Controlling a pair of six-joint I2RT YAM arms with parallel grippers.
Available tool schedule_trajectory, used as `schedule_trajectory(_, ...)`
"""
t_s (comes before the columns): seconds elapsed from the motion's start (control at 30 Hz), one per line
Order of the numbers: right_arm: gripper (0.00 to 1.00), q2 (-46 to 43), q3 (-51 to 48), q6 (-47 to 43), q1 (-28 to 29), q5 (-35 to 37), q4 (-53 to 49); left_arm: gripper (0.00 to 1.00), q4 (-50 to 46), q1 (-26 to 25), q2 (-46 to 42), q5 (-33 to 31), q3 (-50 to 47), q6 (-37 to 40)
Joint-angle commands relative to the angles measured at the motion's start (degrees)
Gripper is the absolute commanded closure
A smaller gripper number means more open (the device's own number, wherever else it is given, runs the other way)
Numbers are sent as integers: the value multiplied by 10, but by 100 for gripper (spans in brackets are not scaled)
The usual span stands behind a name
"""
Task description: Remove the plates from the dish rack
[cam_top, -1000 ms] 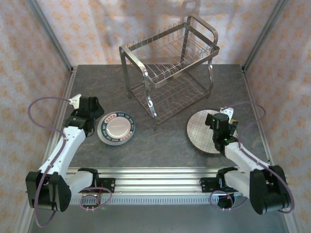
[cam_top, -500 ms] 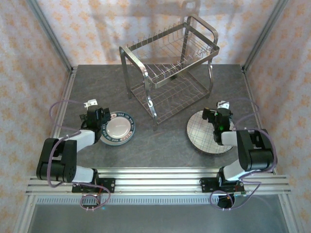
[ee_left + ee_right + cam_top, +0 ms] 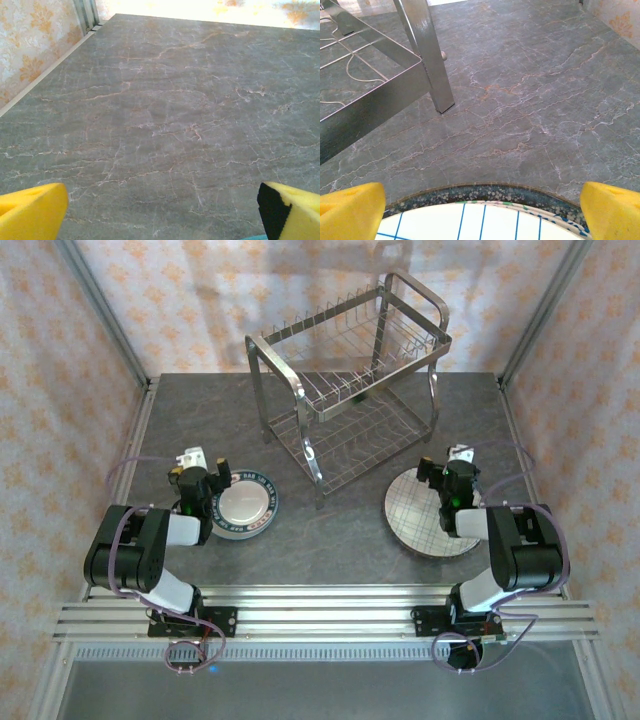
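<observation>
Two-tier shiny silver wire dish rack (image 3: 308, 430) upright on grey marbled table (image 3: 340, 545). Left-front of rack, flat: small white plate (image 3: 241, 506) with dark lettered rim. Right-front: larger plaid-lined plate (image 3: 412, 512) (speckled border). Left gripper (image 3: 160, 212) beside the former, right gripper (image 3: 481, 212) over the latter's rack-side rim, both spread wide, gripping nothing.

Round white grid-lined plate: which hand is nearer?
Right. The right hand is over the far rim of the grid-lined plate; the left hand is beside the round lettered-rim plate.
</observation>
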Motion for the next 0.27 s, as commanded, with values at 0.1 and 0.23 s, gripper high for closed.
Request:
schedule_trajectory(0.1, 1, 4, 13, 7, -4, 16, 2, 0, 22, 5, -3, -19, 8, 9)
schedule_trajectory(0.23, 1, 3, 10, 7, -4, 18, 9, 0, 26, 4, -2, -19, 7, 10)
